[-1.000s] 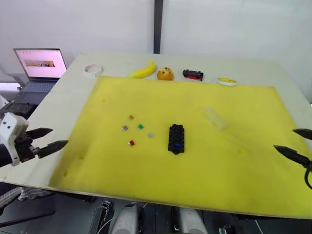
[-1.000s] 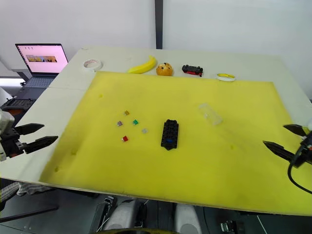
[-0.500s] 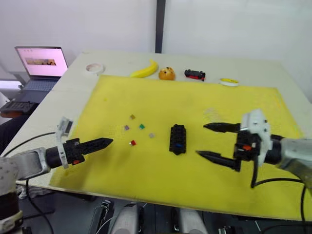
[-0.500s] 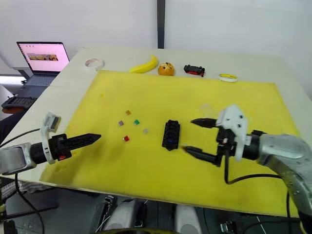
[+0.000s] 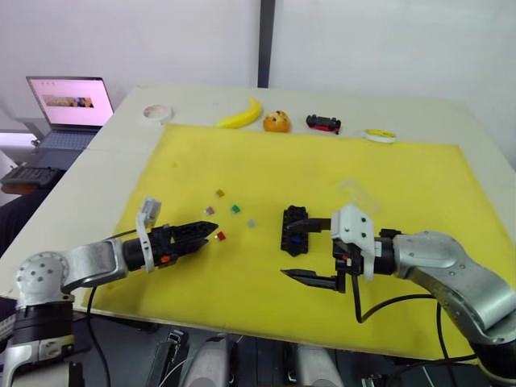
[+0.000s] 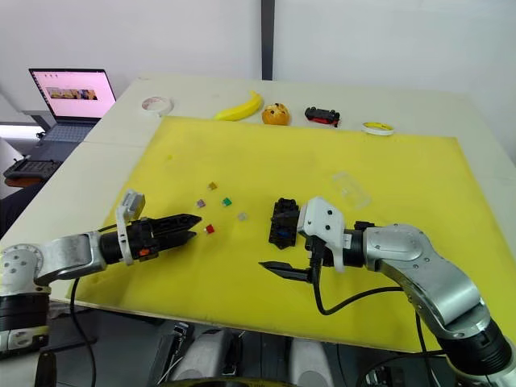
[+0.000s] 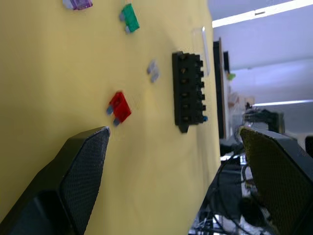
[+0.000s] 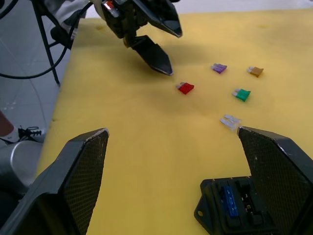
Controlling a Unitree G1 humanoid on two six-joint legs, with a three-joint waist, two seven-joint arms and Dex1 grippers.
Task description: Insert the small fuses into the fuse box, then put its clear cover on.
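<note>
Black rectangular plastic fuse box [image 5: 294, 230], one, lying flat near the middle of the yellow foam mat [image 5: 403, 173]; long axis runs from the robot's side toward the far side of the table, tilted slightly. Two rows of slots on top; one blue fuse [image 8: 229, 200] already seated in a slot at the near end.

Small loose fuses, five, scattered on the mat to the left of the fuse box, none touching another: red fuse [image 5: 220, 236], nearest the robot; grey fuse [image 5: 251, 223], closest to the box; green fuse [image 5: 235, 209]; purple fuse [image 5: 209, 211]; brown-yellow fuse [image 5: 218, 193], farthest back.

Clear rectangular plastic cover [image 5: 355, 193], one, lying on the mat to the right of and behind the box, apart from it.

Left gripper [image 5: 201, 233]: two black fingers spread wide, holding nothing, tips just beside the red fuse on its left, not touching it. Right gripper [image 5: 308, 250]: fingers spread wide, holding nothing, low over the mat at the near right of the box, its upper finger reaching over the top of the box.

Surface: pale wooden table [image 5: 105, 161] carrying the mat. Along the far edge: roll of white tape [image 5: 154, 112], yellow banana [image 5: 239, 118], orange fruit [image 5: 276, 122], red-and-black toy car [image 5: 322, 123], yellow flat ring [image 5: 376, 135]. Open laptop [image 5: 66, 109], screen lit, off the table's left side. White wall [image 5: 403, 40] behind, with a dark vertical post [image 5: 265, 40].
</note>
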